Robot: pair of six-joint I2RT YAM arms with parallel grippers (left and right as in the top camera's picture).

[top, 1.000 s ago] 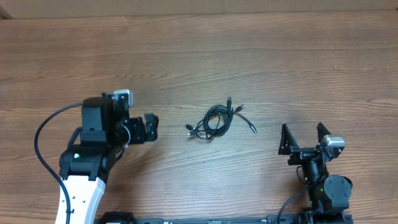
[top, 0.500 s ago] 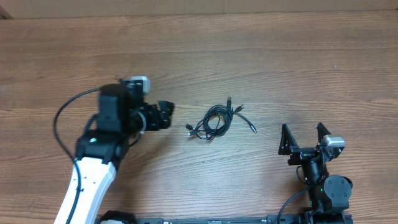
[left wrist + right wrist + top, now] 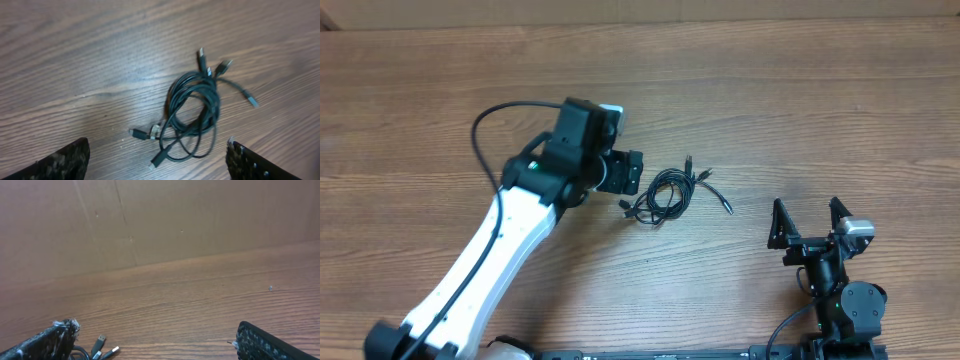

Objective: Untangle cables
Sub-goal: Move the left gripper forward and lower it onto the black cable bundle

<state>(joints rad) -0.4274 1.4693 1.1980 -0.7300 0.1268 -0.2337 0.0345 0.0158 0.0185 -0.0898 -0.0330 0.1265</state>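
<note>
My left arm leans across the table [image 3: 820,90], left gripper [image 3: 630,172] just beside the cables [image 3: 665,193], fingers apart, right gripper [image 3: 810,222] near my base, fingers apart, left wrist view shows plugs [image 3: 202,54] up close

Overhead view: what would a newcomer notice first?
The cables, a small black tangle in the middle of the table, plugs sticking out. The left gripper is open right beside them. The right gripper is open too, farther off.
</note>
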